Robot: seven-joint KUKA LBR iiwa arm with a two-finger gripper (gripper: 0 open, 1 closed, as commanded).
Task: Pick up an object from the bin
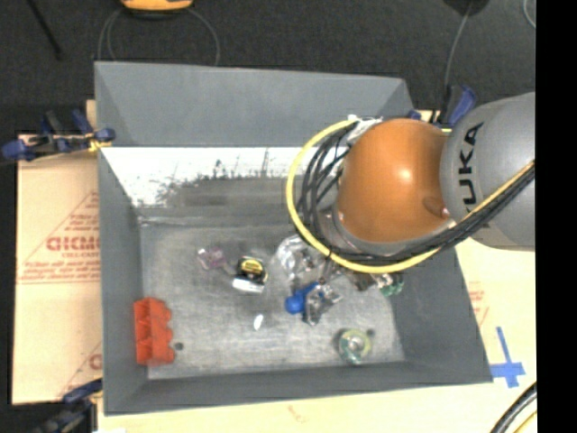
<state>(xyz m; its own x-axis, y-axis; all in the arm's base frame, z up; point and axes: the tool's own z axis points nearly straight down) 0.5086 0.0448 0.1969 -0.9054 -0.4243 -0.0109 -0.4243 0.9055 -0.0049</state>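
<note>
A: Where does the gripper (315, 298) sit?

B: Low over the middle of the bin (207, 345), just beside a small blue piece (294, 305) (a clear wrapper (290, 255) lies close behind it). Whether the claw is wide or narrow cannot be told.

A: How would the blue piece handle?

B: Probably light, hard and a little slick. It looks best pinched squarely across its short body, or it may skid away.

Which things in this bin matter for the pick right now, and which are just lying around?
In the job: gripper, down in the bin; small blue piece right beside it.
Lying about: red block at the left; yellow-and-black thing; pale purple bit; clear round cap.
</note>
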